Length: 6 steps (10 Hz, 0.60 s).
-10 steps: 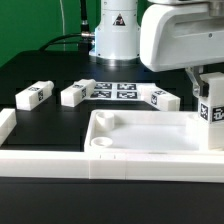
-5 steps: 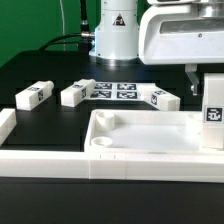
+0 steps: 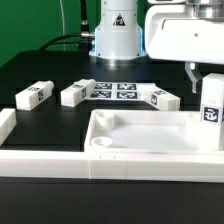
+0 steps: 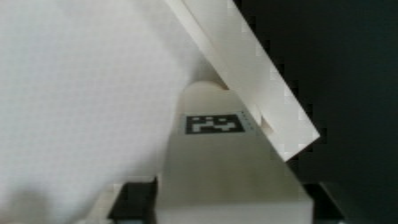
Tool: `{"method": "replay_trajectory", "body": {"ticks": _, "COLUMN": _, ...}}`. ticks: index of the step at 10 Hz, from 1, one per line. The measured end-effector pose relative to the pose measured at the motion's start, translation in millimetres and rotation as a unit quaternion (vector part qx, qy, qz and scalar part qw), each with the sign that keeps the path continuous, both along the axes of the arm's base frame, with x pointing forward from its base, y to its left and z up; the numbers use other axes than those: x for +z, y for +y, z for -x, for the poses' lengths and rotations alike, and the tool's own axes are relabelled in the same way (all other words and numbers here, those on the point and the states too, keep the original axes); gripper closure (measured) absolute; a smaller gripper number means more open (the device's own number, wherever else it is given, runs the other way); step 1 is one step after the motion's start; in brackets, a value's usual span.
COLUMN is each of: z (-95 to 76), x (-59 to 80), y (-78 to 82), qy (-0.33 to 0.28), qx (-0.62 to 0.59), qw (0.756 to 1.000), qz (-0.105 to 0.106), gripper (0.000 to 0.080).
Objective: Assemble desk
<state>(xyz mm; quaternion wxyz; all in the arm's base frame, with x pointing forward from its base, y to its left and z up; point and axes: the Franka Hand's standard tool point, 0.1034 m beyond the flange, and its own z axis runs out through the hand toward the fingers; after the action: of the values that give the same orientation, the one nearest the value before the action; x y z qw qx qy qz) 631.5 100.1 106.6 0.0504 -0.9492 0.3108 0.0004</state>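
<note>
Desk leg stands in the top's corner, my gripper around it, grip unclear; next, likely twist it home.

Ext wide; wrist close on leg

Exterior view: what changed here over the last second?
Whether the gripper changed its grip on the upright leg is unclear. The upright leg stayed standing in the corner of the desk top at the exterior view's right. The desk top, the three loose legs and the marker board did not move.
</note>
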Motion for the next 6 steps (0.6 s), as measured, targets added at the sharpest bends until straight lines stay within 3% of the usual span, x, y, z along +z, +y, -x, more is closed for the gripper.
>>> {"method": "replay_trajectory", "body": {"ticks": 2, "z": 0.0, "x": 0.1, "y": 0.5, "qy": -0.003, "qx": 0.031, "qw": 1.0, "qz": 0.001, "gripper": 0.018}}
{"method": "replay_trajectory", "body": {"ticks": 6, "z": 0.3, "x": 0.5, "y": 5.4, "qy": -0.02, "qx": 0.214, "qw": 0.977, "qz": 0.011, "gripper": 0.0151}}
